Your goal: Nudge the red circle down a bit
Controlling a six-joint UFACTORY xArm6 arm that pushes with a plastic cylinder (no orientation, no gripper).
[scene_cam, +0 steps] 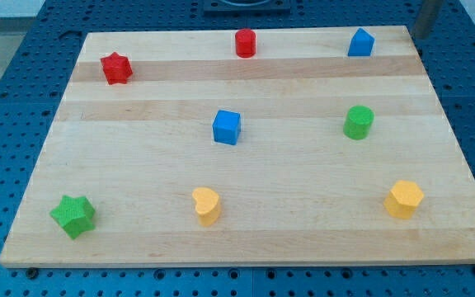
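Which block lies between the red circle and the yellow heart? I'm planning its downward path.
The camera view shows the blue cube roughly between the red circle and the yellow heart.

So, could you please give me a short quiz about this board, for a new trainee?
1. True or false: the red circle lies near the board's edge at the view's top.
2. Which block is nearest the board's bottom left corner in the view? A) green star B) yellow heart C) blue cube
3. Fill in: my tip seems to be by the view's top ____ corner, touching no block.
Key: 1 true; 2 A; 3 right.
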